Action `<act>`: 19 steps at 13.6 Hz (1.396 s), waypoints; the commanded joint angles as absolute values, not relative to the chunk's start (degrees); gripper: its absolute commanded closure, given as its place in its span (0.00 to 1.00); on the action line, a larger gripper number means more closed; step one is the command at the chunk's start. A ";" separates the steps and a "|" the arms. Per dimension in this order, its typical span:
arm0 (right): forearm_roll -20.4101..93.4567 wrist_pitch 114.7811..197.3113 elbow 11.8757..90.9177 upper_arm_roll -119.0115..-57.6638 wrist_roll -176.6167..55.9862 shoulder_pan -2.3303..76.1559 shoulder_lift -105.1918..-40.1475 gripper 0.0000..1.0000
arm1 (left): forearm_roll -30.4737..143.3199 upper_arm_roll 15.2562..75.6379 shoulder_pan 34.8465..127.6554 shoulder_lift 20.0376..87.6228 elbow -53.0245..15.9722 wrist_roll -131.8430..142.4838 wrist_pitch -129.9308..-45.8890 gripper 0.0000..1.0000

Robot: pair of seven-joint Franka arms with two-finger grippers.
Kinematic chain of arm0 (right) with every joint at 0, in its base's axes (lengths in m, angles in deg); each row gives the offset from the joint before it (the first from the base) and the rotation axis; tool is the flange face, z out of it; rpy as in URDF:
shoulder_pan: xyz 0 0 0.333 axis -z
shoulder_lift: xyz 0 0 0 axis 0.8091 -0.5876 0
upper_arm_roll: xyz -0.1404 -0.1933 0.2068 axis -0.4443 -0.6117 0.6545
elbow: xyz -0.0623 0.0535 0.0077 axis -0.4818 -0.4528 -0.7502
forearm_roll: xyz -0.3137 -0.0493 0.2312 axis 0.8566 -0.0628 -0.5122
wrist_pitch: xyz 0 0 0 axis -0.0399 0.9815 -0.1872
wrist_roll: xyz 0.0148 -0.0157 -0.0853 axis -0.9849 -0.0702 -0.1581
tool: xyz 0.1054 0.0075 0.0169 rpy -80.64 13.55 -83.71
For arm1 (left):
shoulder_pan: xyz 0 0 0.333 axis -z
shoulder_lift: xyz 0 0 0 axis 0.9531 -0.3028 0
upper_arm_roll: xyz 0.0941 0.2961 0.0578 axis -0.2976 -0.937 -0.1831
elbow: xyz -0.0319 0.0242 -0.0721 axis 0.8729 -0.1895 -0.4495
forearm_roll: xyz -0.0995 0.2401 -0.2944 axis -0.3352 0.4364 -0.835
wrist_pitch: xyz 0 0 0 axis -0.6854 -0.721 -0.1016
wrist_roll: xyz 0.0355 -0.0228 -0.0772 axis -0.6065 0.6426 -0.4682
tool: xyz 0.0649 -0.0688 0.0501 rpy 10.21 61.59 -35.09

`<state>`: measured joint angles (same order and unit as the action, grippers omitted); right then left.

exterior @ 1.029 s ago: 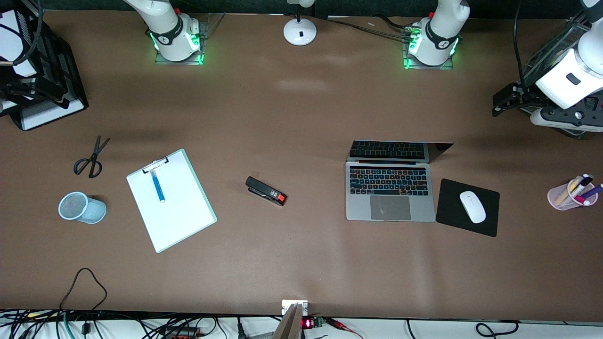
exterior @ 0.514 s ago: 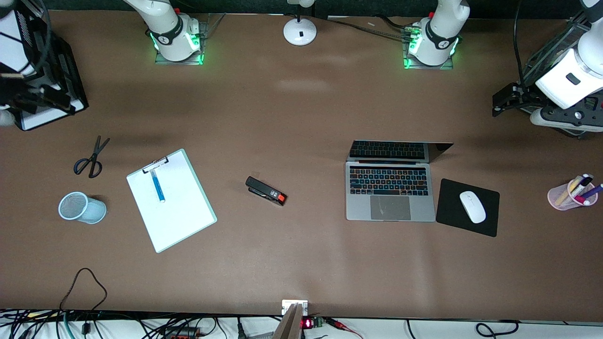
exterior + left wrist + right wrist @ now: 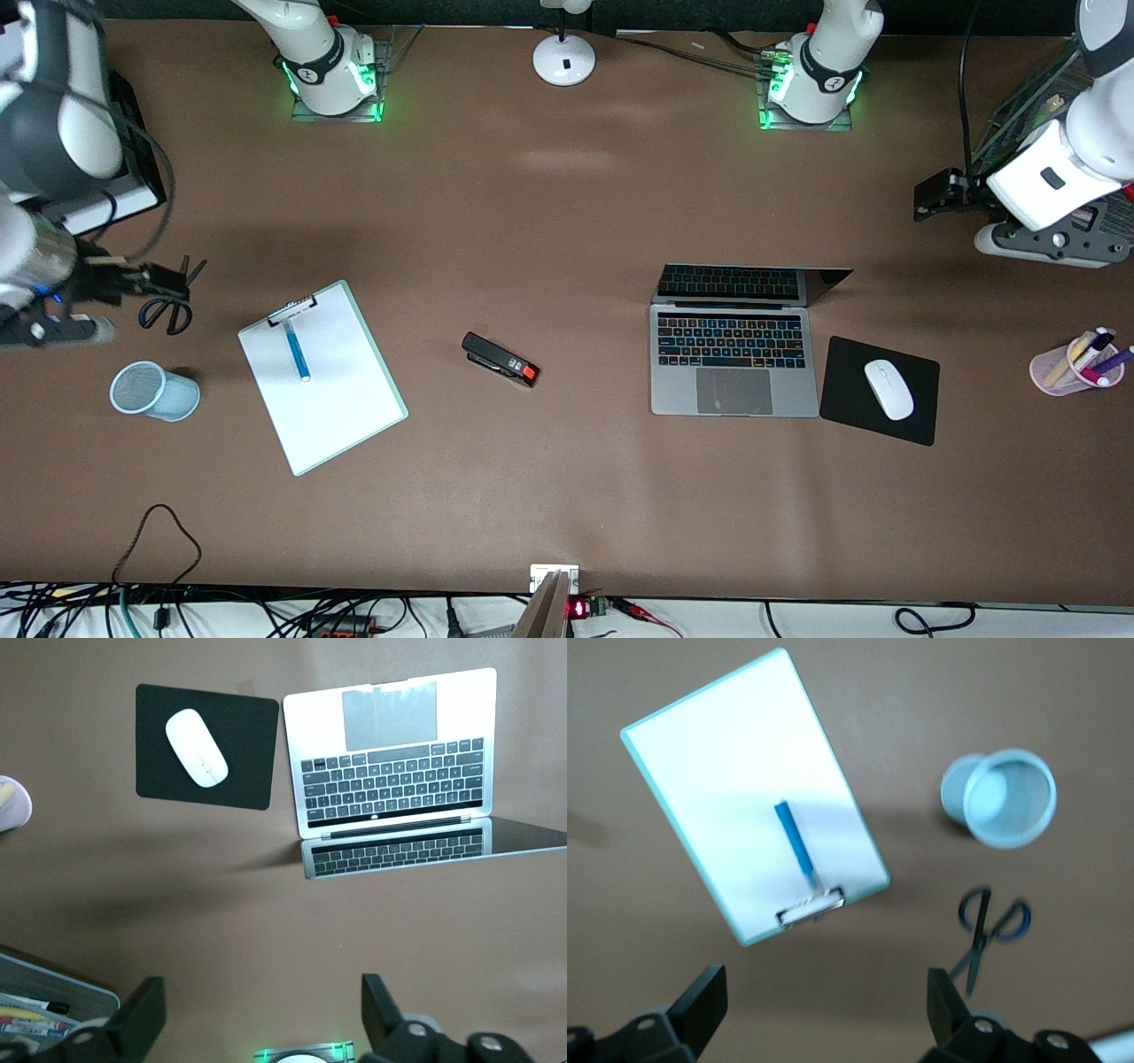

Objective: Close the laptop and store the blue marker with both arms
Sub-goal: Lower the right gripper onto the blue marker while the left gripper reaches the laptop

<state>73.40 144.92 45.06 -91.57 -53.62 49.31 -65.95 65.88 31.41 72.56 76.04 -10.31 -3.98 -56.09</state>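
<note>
The laptop (image 3: pixel 732 359) lies open on the table toward the left arm's end, its screen (image 3: pixel 753 283) leaning back; it also shows in the left wrist view (image 3: pixel 394 762). The blue marker (image 3: pixel 296 349) lies on a white clipboard (image 3: pixel 337 408) toward the right arm's end; it also shows in the right wrist view (image 3: pixel 795 843). My left gripper (image 3: pixel 932 197) is open and empty in the air over bare table, off the laptop's screen corner (image 3: pixel 261 1005). My right gripper (image 3: pixel 164 282) is open and empty over the scissors (image 3: pixel 168 310), beside the clipboard (image 3: pixel 824 992).
A light-blue mesh cup (image 3: pixel 152 390) stands upright beside the clipboard. A black stapler (image 3: pixel 500 359) sits mid-table. A black mouse pad (image 3: pixel 886 425) with a white mouse (image 3: pixel 888 388) is beside the laptop. A pink cup of pens (image 3: pixel 1074 365) stands at the left arm's end.
The right arm has swung from over the black tray to over the scissors. The left gripper has shifted slightly toward the table's middle. Laptop and marker have not moved.
</note>
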 commanded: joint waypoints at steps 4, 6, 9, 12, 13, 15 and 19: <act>72.67 154.58 42.73 -91.41 -43.14 47.16 -75.56 0.00 | 65.24 31.60 72.82 73.04 -5.73 -4.12 -47.76 0.95; 72.75 157.74 42.73 -91.41 -41.62 45.67 -78.72 0.00 | 64.46 31.69 72.82 73.12 -6.09 -3.59 -45.47 0.98; 72.58 161.35 42.99 -91.41 -40.40 45.31 -82.68 0.00 | 60.07 31.87 72.73 74.69 -10.64 1.05 -43.17 0.98; 71.27 164.34 43.17 -90.63 -39.60 45.31 -85.76 0.00 | 58.03 37.29 72.55 77.51 -18.46 6.76 -49.55 0.98; 71.17 164.70 43.17 -90.54 -39.60 45.14 -86.46 0.00 | 58.03 39.67 72.55 78.04 -21.27 8.43 -53.41 0.98; 71.08 165.14 43.25 -89.75 -39.60 45.31 -87.87 0.02 | 58.12 43.98 72.55 78.22 -25.93 10.73 -60.36 0.98; 71.00 166.98 43.17 -89.48 -41.43 45.05 -90.07 0.03 | 58.30 46.72 72.55 78.31 -36.03 11.00 -76.00 0.98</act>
<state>71.99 166.10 44.04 -89.82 -40.85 44.99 -88.81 58.87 46.14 73.17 75.83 -29.88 11.16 -69.77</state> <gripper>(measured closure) 0.026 0.978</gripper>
